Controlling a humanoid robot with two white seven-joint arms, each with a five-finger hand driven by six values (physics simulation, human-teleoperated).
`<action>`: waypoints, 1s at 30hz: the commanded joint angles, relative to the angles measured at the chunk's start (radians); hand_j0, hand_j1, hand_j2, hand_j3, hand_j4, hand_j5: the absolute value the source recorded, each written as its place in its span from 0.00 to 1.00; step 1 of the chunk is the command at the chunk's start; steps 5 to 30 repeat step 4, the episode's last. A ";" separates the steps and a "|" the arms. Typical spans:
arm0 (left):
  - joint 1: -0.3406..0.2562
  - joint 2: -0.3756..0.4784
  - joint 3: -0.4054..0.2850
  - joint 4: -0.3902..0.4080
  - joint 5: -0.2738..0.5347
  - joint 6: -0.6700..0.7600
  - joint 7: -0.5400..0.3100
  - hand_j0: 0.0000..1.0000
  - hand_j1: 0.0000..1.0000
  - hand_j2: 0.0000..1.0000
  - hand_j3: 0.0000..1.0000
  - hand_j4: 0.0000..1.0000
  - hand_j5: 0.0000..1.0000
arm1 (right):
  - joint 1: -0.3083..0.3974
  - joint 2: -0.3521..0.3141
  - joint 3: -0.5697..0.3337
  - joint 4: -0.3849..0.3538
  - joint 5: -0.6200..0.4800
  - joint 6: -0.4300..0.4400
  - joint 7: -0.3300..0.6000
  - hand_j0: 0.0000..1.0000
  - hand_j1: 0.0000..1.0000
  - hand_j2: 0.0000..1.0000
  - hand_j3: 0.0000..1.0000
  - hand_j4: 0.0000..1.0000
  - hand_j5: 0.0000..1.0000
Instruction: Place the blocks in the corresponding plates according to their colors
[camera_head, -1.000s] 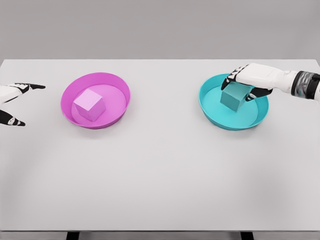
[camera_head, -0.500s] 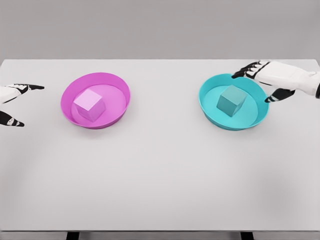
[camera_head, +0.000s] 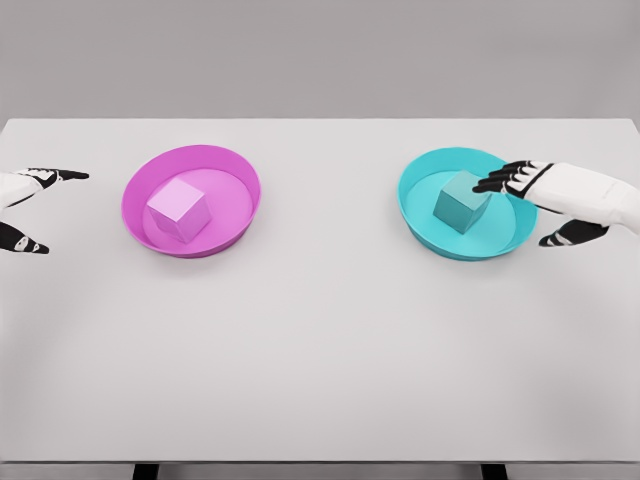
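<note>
- The sorting looks finished: the teal block (camera_head: 461, 202) sits in the teal plate (camera_head: 430, 226), just left of the right hand (camera_head: 545, 200), and the pink block (camera_head: 178, 209) sits in the pink plate (camera_head: 140, 180), well to the right of the left hand (camera_head: 25, 205).
- The right hand is released, fingers spread over the plate's right rim, gripping nothing; the left is likewise loose above the counter (camera_head: 320, 350).
- Next, I'd judge, only pulling the right arm clear without nudging the plate.
- Both forearms are cut off at the edges; whether fingertips touch the teal block is unclear.
</note>
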 joint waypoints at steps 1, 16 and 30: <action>0.000 0.001 0.001 0.000 0.007 0.002 0.000 1.00 1.00 1.00 1.00 1.00 1.00 | 0.000 -0.003 -0.005 -0.003 -0.007 0.001 -0.001 1.00 1.00 1.00 1.00 1.00 1.00; 0.000 0.001 0.000 0.000 0.007 0.002 0.000 1.00 1.00 1.00 1.00 1.00 1.00 | 0.008 -0.003 -0.005 -0.003 -0.007 0.001 -0.001 1.00 1.00 1.00 1.00 1.00 1.00; 0.000 0.001 0.000 0.000 0.007 0.002 0.000 1.00 1.00 1.00 1.00 1.00 1.00 | 0.008 -0.003 -0.005 -0.003 -0.007 0.001 -0.001 1.00 1.00 1.00 1.00 1.00 1.00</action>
